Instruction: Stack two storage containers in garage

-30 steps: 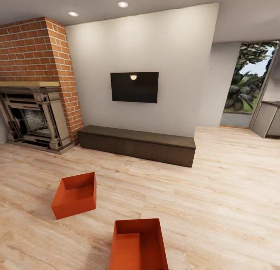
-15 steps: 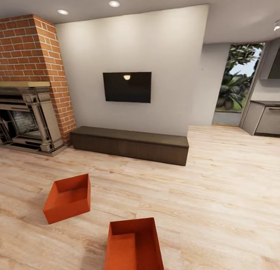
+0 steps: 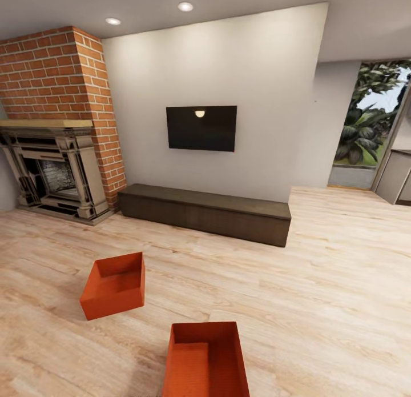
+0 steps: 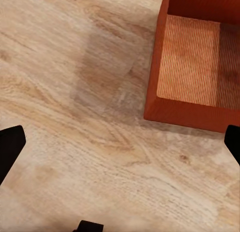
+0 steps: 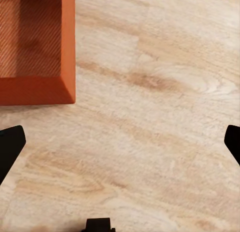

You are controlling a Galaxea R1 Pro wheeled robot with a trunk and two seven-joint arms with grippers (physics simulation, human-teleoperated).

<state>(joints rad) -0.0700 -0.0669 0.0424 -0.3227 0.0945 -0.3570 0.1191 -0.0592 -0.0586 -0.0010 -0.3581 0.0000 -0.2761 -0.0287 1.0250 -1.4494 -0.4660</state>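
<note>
Two orange-red storage containers stand open-topped on the light wood plank floor of the living room. One storage container is right below me at the picture's lower edge; the other lies a little farther off to the left, turned at an angle. My left gripper hangs open above bare planks, beside a corner of the near container. My right gripper is also open over the planks, with that container's other corner beside it. Neither touches a box.
A long dark low cabinet runs along the far wall under a black TV. A grey fireplace in a red brick chimney stands at the left. An opening with greenery is at the right.
The head view swung right, then back left, so the whole picture shifted. Both containers lie where they were on the planks.
</note>
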